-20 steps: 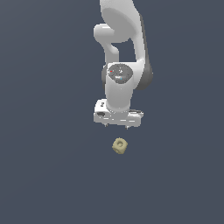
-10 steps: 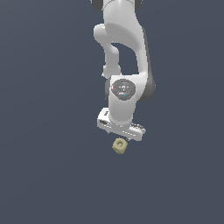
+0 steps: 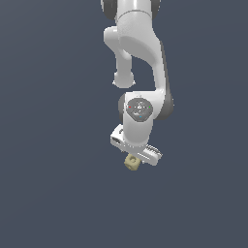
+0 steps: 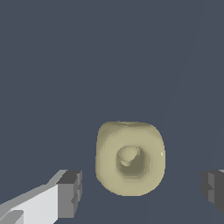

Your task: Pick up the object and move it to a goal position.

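The object (image 4: pixel 130 158) is a small pale yellowish-tan block with rounded edges and a round hole in the face turned to the wrist camera. In the exterior view it (image 3: pixel 131 162) lies on the dark floor, partly covered by the white hand just above it. My gripper (image 4: pixel 142 189) is open, with one dark fingertip (image 4: pixel 70 194) on one side of the block and the other fingertip (image 4: pixel 213 190) on the other side, both apart from it. In the exterior view the gripper (image 3: pixel 134 156) is low over the block and its fingers are hidden.
A plain dark grey-blue floor (image 3: pixel 53 193) lies all around. The white arm (image 3: pixel 138 63) rises above the hand in the exterior view. No other objects and no goal marker show.
The arm has lowered and leaned toward the camera. The hand has come down from above the block to right over it. The block has not moved.
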You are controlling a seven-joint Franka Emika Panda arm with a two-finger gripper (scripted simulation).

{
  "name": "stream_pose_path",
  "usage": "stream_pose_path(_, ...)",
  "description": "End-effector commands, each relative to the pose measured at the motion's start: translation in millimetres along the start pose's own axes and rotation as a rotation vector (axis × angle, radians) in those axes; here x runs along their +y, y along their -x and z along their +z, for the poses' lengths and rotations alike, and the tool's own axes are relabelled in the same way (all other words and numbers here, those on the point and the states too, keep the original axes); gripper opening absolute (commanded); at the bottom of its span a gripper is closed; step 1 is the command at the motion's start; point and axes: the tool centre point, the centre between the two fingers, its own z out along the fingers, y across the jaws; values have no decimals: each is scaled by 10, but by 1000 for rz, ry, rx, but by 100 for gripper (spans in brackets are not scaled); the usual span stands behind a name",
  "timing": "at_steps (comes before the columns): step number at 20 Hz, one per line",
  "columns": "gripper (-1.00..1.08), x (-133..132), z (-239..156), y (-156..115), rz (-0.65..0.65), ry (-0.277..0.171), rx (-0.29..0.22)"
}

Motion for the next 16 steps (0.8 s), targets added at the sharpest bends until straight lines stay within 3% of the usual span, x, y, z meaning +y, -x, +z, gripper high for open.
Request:
stream_pose_path(1,100,-20,25,-16,20,0,1)
stream_pose_path(9,100,-28,74,-17,26,0,1)
stream_pose_path(16,100,-22,408,-12,30,-1,1)
